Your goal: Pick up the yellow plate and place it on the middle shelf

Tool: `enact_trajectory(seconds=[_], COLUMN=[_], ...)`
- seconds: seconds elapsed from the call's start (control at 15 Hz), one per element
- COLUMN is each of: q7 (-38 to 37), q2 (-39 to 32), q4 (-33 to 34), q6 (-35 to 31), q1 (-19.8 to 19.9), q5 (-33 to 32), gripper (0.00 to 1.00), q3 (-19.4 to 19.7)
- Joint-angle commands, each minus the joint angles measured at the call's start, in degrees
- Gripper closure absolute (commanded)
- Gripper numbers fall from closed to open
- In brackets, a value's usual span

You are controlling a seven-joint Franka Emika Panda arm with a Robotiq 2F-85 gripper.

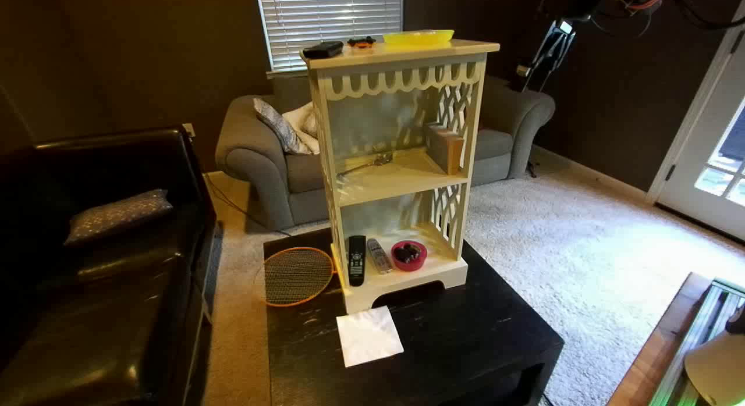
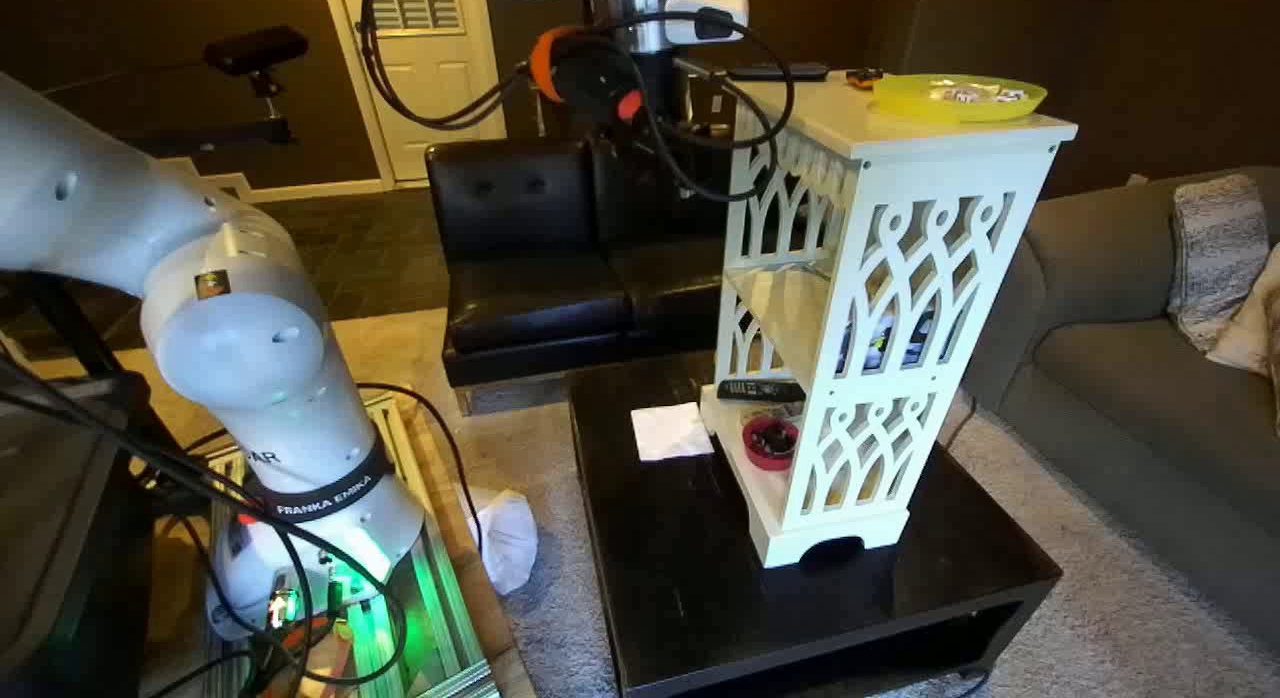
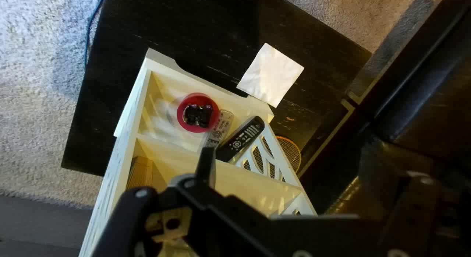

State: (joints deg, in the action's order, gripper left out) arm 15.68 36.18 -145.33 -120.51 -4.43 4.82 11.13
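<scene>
1. Zero parts of the job look done. The gripper (image 1: 532,80) hangs high up, well apart from the yellow plate (image 1: 418,39), with its fingers (image 3: 205,166) spread and nothing held.
2. Left to do: grab the plate, lift it, bring it down past the front, slide it in, let go.
3. Nearest, toward the table (image 2: 680,578) edge next to the robot (image 2: 250,348), a white napkin (image 2: 672,433) lies flat. The shelf stand (image 2: 885,386) faces that edge, so that side looks like the way in.
4. Wavy trim (image 1: 401,86) hangs under the front of the top board (image 1: 401,53), so the plate should go in low and flat.
5. On the middle shelf (image 1: 396,185), a box (image 1: 454,153) stands at the end toward the table edge across from the black couch (image 1: 105,278). A shiny thing (image 1: 381,160) lies toward the edge by that couch. The best room seems up front, between them.
6. The plate sits on the top board, toward the table edge across from the black couch. Small things (image 2: 975,93) in it could spill. An orange bit (image 1: 362,43) is near it, so mind that.
7. Past the far table edge is the grey couch (image 1: 495,147).
</scene>
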Motion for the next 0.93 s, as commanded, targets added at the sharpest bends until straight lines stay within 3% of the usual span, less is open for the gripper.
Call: enact_trajectory(seconds=[0.0, 0.87], q7=[0.6, 0.18], q2=[-0.16, -1.33], q4=[0.15, 1.74], q6=[0.23, -1.19], q1=[1.19, 2.06], q5=[0.77, -1.51], gripper=[0.0, 0.0], q3=[-1.03, -2.03])
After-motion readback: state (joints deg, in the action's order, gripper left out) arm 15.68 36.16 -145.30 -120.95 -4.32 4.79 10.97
